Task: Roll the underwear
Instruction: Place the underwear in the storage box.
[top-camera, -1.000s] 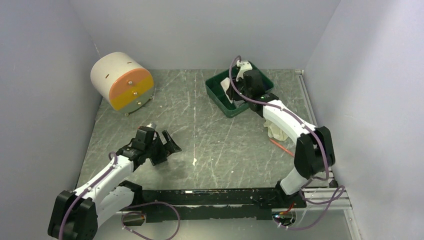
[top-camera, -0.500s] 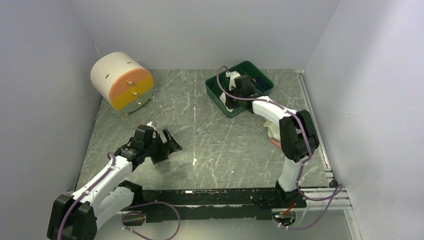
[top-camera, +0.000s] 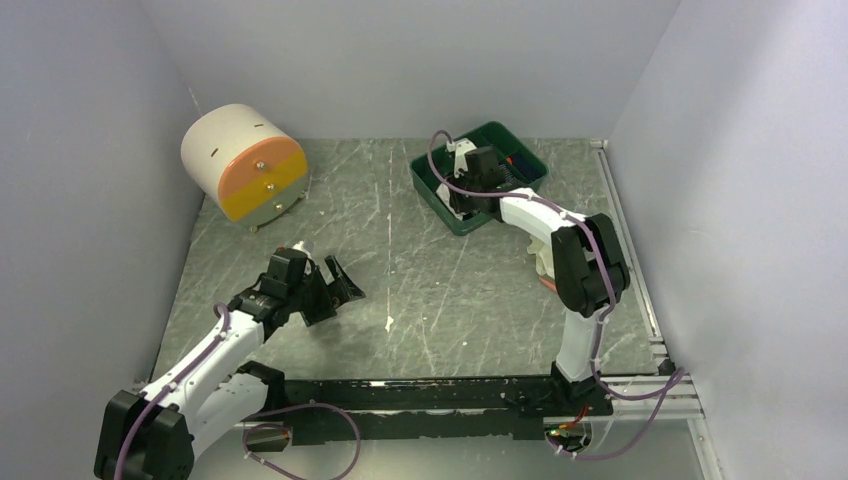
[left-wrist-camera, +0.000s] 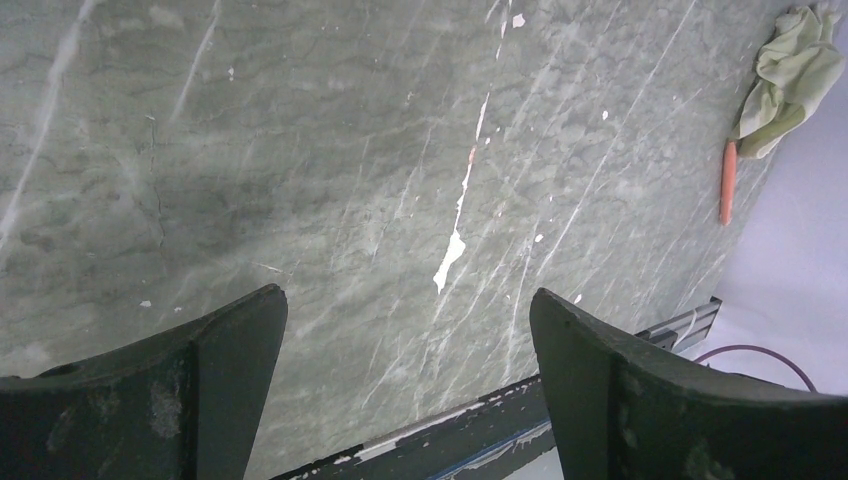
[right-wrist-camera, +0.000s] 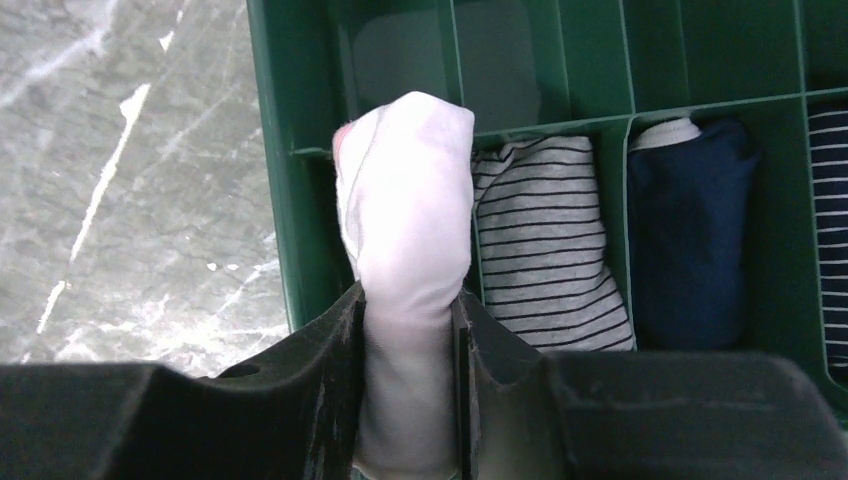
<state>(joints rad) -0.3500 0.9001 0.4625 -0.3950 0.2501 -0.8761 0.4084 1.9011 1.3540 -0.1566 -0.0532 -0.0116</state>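
Observation:
My right gripper (right-wrist-camera: 408, 300) is shut on a rolled white underwear with a pink edge (right-wrist-camera: 405, 200) and holds it over the left end compartment of the green divided tray (right-wrist-camera: 275, 150). From above, this gripper (top-camera: 462, 190) sits low in the tray (top-camera: 520, 165). A cream-white underwear (left-wrist-camera: 795, 75) lies crumpled on the table at the right, largely hidden behind the right arm in the top view. My left gripper (left-wrist-camera: 405, 300) is open and empty above bare table, and the top view shows it (top-camera: 340, 285) at the left front.
A striped roll (right-wrist-camera: 545, 240) and a navy roll (right-wrist-camera: 690, 230) fill the neighbouring tray compartments. An orange pen (left-wrist-camera: 727, 180) lies beside the cream garment. A round white and orange drawer unit (top-camera: 243, 162) stands at the back left. Walls close in on three sides.
My right gripper has moved left and down into the tray with the white roll, and the arm has folded closer. The left arm has barely moved.

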